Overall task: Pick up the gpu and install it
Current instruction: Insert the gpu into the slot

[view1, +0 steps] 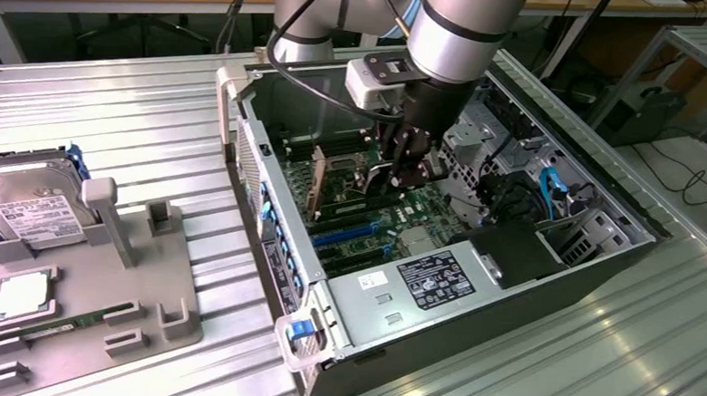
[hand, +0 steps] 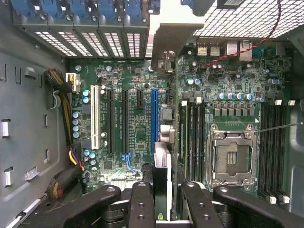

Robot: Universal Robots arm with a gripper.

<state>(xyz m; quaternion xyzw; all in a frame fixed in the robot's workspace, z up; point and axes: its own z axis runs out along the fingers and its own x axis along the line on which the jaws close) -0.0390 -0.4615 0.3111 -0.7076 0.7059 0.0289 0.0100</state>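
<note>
Gpu (hand: 162,156) held edge-on between gripper (hand: 167,199) fingers, pinched, silvery bracket toward the rear slot covers. Positioned inside open computer case (view1: 281,249), just over the motherboard (hand: 137,118), beside the blue expansion slot (hand: 154,121). Step in hand: installation, insertion phase. Requires card edge aligned square with slot. Outside the case, parts tray (view1: 94,302) at the worktable's edge carries hard drive (view1: 26,213) and memory stick (view1: 68,321).
</note>
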